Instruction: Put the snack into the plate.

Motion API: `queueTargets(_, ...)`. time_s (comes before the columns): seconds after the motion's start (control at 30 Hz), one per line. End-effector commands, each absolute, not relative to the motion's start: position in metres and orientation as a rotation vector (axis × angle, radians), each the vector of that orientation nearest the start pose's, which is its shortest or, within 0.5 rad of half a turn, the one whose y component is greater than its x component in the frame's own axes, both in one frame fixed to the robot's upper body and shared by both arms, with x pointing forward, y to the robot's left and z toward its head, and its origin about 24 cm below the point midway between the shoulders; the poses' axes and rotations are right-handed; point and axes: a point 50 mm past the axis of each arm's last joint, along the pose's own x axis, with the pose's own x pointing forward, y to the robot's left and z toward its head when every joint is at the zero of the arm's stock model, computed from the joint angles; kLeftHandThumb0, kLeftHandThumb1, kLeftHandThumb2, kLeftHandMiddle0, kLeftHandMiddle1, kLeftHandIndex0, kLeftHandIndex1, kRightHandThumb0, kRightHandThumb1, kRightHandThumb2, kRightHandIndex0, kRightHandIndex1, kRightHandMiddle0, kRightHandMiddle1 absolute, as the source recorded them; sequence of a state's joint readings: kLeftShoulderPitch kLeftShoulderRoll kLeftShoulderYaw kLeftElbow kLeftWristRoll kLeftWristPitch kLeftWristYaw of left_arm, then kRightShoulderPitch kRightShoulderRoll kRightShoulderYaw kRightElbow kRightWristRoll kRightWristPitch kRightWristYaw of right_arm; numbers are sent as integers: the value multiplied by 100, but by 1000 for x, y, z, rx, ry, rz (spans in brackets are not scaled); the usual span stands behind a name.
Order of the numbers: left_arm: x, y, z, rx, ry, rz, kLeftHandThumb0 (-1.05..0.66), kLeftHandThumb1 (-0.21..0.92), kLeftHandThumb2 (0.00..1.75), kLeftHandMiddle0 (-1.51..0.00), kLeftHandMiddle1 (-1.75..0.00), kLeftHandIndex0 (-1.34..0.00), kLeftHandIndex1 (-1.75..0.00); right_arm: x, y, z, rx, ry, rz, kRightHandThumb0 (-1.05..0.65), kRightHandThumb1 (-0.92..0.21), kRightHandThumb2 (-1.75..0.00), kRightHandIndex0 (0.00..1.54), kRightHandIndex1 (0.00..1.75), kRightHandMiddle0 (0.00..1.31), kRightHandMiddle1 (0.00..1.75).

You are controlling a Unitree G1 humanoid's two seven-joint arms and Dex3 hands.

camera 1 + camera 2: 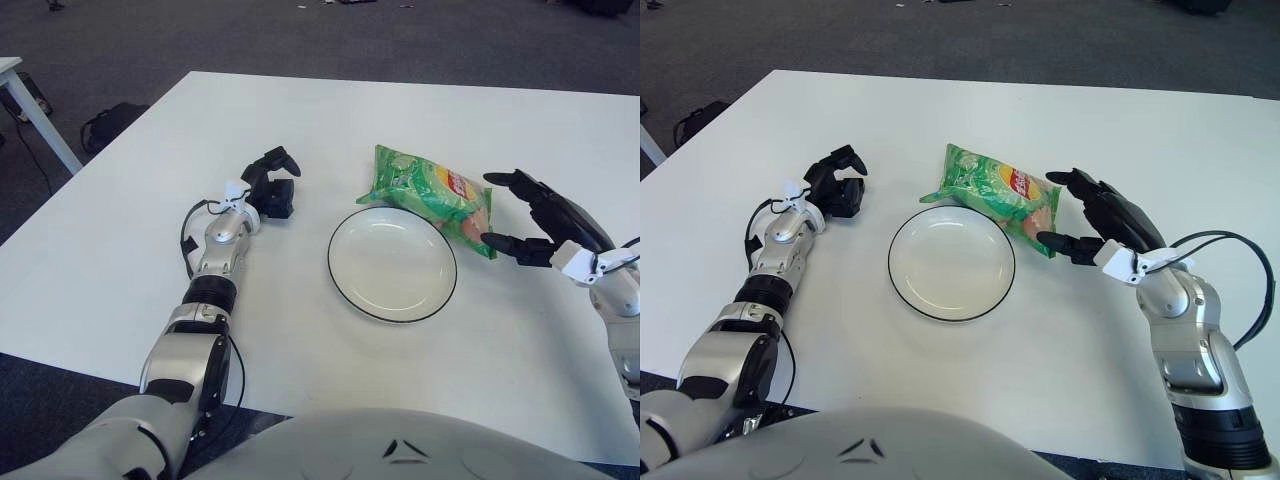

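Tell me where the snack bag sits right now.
The green snack bag lies on the white table just beyond the plate's far-right rim, its near edge overlapping that rim, with the open right hand at its right end.

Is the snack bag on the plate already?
No, the snack bag lies on the table just behind the plate, which holds nothing, while the right hand is open beside the bag.
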State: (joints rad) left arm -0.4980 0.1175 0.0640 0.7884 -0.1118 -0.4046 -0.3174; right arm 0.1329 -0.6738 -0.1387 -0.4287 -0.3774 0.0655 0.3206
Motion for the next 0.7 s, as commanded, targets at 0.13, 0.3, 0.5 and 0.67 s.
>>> queueTargets(0.13,310,147,0,3,75,-306,-48,31,132,-122,-175,-61,-175,219,-227,141,-1158,-108,304,-105,-92,-40,0,0,0,2)
queueTargets(0.3,309,147,-1,1,82,-310,-48,31,132,-122,-175,-61,-175,216,-224,141,-1153,-99,354,-105,-92,-33,0,0,0,0)
queueTargets(0.5,308,146,-1,-1,81,-307,-48,31,132,-121,-175,-61,-175,215,-214,142,-1132,-116,406,-105,-92,-31,0,0,0,0)
queueTargets(0.67,308,146,-1,-1,84,-305,-48,30,134,-120,-175,-62,-175,218,-209,141,-1126,-115,443,-105,-92,-31,0,0,0,0)
